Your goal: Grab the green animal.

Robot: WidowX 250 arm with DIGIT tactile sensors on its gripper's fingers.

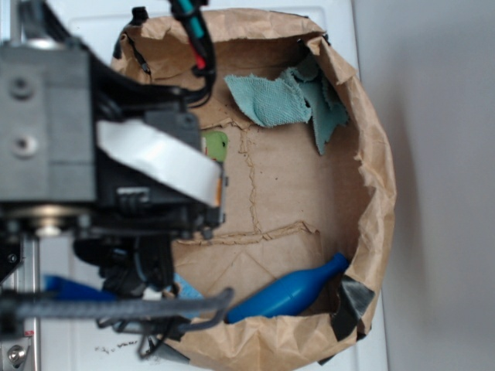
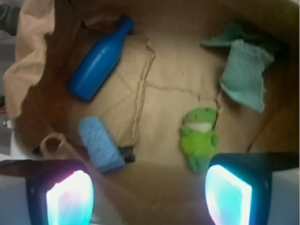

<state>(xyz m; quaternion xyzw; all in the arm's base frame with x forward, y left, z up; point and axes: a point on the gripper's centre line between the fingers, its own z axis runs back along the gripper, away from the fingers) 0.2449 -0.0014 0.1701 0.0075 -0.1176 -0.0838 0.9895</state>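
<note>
Overhead, gripper [image 2: 149, 197] spread wide, green animal [image 2: 199, 137] below

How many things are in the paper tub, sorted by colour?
Green: 1, the plush frog
Blue: 2, the bottle and the light blue knitted roll
Teal: 1, the cloth rag
Total: 4
</note>
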